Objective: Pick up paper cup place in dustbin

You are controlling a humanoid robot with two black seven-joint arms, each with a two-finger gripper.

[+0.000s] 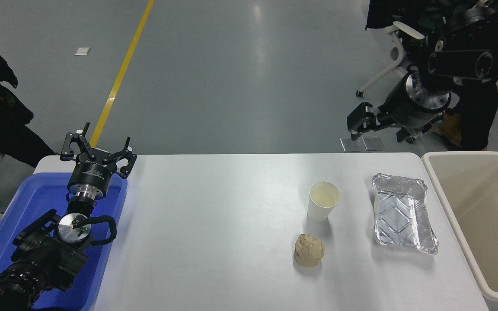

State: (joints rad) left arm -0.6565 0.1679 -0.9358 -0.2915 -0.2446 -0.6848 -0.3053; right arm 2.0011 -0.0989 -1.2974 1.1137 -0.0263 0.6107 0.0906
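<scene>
The cup point(324, 206) is small, plain white and tapered, with a rolled rim and pale cream inside; it stands upright and unheld right of the table's point(214, 224) centre, a brown paper ball point(309, 250) just nearer me, a foil tray point(404, 214) toward the right edge, no writing legible on any of them. The bin point(478, 216), beige and deep-walled, sits off the right edge. My right claw point(358, 124) hangs beyond the far right corner, open and empty; my left claw point(97, 151) is parked over the blue tray point(24, 207) at the far left corner, fingers spread wide.
</scene>
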